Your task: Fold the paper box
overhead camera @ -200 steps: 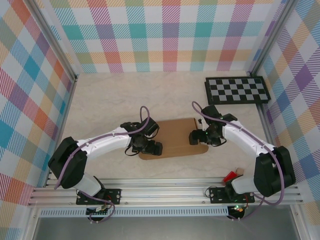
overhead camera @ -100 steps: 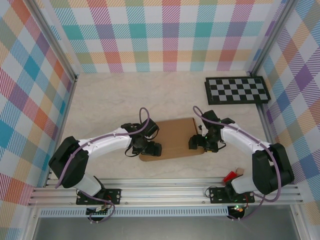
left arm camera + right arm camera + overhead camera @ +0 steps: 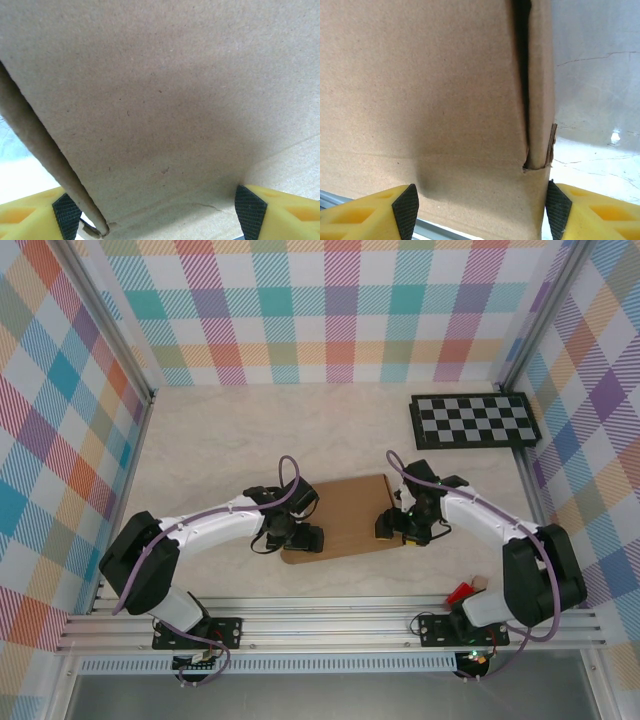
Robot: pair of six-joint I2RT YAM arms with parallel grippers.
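Right jaws moved inward, straddling paper box [image 3: 345,512] edge

1. Paper box [image 3: 345,517]: plain brown cardboard, unprinted, a flat shallow rectangle lying between the left gripper [image 3: 300,538] and the right gripper [image 3: 390,525], one short end at each.
2. At the left gripper: a broad panel spans the gap between the fingers. A folded edge slants down towards one fingertip and ends in a frayed corner.
3. At the right gripper: a dark slit parts the main panel from a narrow side strip, with a nick at the slit's end. A faint crease crosses the panel.
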